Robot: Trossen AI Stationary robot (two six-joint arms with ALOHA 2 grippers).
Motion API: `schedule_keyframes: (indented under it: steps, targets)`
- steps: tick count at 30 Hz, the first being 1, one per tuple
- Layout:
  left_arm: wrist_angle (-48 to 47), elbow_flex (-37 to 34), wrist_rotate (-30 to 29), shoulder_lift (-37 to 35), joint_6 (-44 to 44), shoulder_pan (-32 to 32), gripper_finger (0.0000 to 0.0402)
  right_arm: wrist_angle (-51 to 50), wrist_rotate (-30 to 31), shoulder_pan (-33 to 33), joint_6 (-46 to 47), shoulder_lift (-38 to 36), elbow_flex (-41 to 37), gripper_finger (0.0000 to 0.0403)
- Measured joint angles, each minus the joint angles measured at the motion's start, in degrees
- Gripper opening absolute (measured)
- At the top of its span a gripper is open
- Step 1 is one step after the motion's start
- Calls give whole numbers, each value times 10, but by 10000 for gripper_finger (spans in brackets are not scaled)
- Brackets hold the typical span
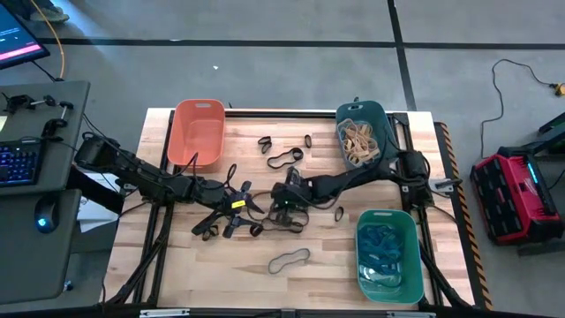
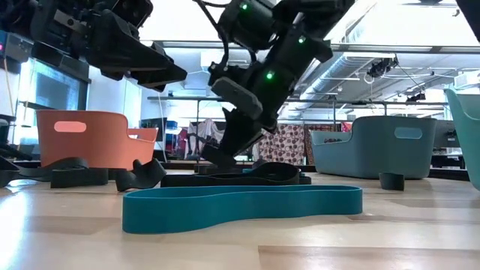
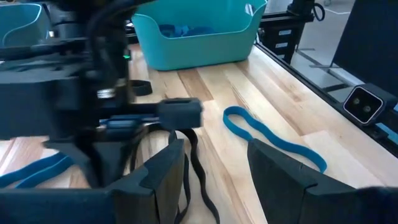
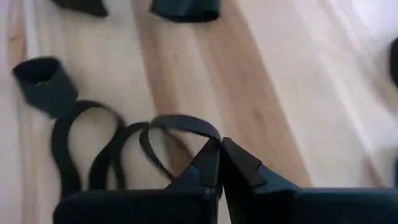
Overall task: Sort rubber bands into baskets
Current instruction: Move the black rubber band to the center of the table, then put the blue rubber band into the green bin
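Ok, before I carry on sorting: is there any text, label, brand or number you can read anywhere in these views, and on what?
None can be read.
The monitor at the table's left edge shows lit content, too small to read.
The keyboard keys are too small to read.
The red case on the floor shows no legible marking.
The three baskets, orange, dark teal and green, show no labels.
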Motion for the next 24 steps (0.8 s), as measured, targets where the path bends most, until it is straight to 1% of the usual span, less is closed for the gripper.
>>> schedule_keyframes:
  steps: [5, 8, 11, 15, 18, 21, 24]
  targets:
    - [0, 0, 0, 0, -4, 0, 170, 1, 0, -21, 0, 0, 0, 5]
    - [0, 0, -1, 0, -4, 0, 170, 1, -1, -28, -4, 0, 0, 20]
    - [0, 0, -1, 0, -4, 0, 170, -1, -7, -28, -15, 0, 0, 50]
    - [0, 0, -2, 0, -4, 0, 170, 0, -19, -24, -22, 0, 0, 100]
    - [0, 0, -2, 0, -4, 0, 170, -4, -32, -16, -9, -11, 0, 123]
    - [0, 0, -3, 0, 1, 0, 170, -15, -19, 3, -1, -35, 1, 123]
    - [-2, 0, -3, 0, -4, 0, 170, -54, 17, 34, -1, -59, 1, 100]
